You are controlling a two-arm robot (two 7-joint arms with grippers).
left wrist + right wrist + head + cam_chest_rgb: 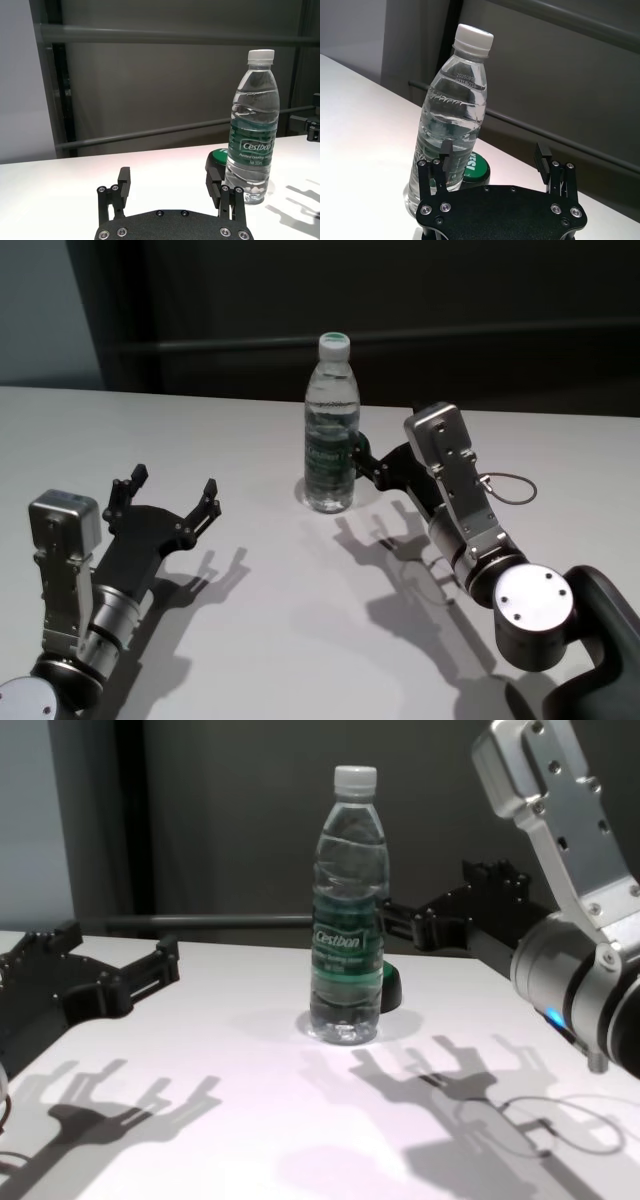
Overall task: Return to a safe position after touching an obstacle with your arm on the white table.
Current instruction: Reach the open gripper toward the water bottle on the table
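Bottle point(331, 425): clear, ribbed, white cap, upright mid-worktop point(260, 640), towards the far edge. Green label reads "Cestbon", with "Purified Drinking Water" beneath; stamped digits near the shoulder are too small to read. It serves as the obstacle.

Green-topped disc point(218, 156): just behind the bottle's base, white lettering not legible.

Right hand point(362, 462): fingers spread, holding nothing, at label height just beside the bottle. One finger point(445, 162) overlaps it in the wrist view; actual contact cannot be told. Judged at the touch, retreat pending.

Left hand point(168, 502): fingers spread, empty, low over the worktop, well apart from the bottle, apparently parked.
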